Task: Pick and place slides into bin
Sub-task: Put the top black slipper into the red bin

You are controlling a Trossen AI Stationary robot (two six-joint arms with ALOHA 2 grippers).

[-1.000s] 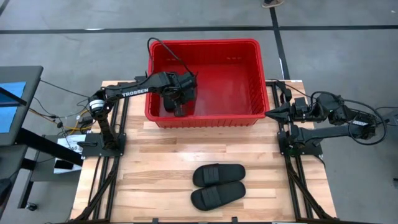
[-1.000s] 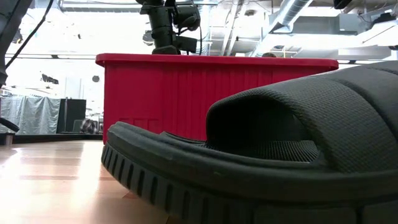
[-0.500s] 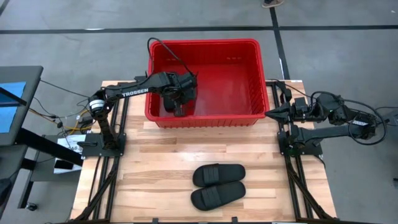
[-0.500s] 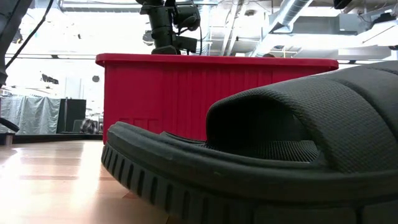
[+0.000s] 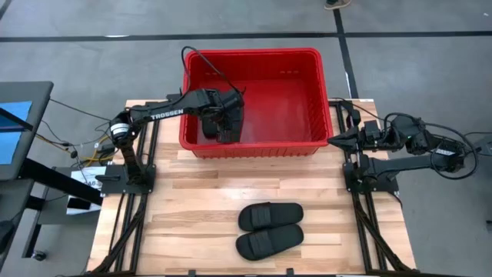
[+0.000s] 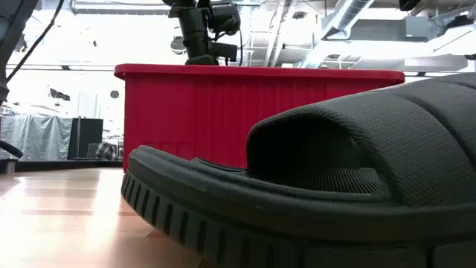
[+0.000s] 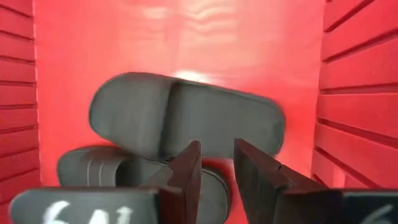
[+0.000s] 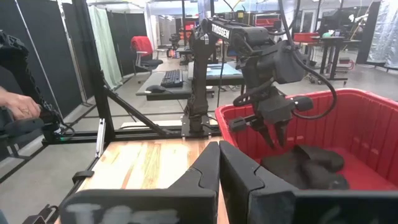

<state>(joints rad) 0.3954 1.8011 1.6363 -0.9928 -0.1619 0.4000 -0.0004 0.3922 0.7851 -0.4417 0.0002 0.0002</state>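
Note:
The red bin (image 5: 284,61) stands at the table's far edge. Two black slides lie in its left end, one upside down (image 7: 186,118) and resting partly on the other (image 7: 112,171). My left gripper (image 7: 217,146) hangs open and empty just above them, inside the bin (image 5: 224,137); it also shows in the right wrist view (image 8: 272,138). Two more slides (image 5: 270,215) (image 5: 269,241) lie side by side on the table near its front edge, soles down. My right gripper (image 5: 332,141) is shut and empty at the table's right edge, beside the bin.
The bin's red walls (image 7: 354,93) stand close around my left gripper. The nearer slide on the table fills the low view (image 6: 297,193), with the bin (image 6: 223,112) behind it. There is bare wood between the bin and the two slides. A person's hand (image 8: 18,102) shows beyond the table.
My left gripper has opened a little over the two slides in the bin. The slides on the table have not moved.

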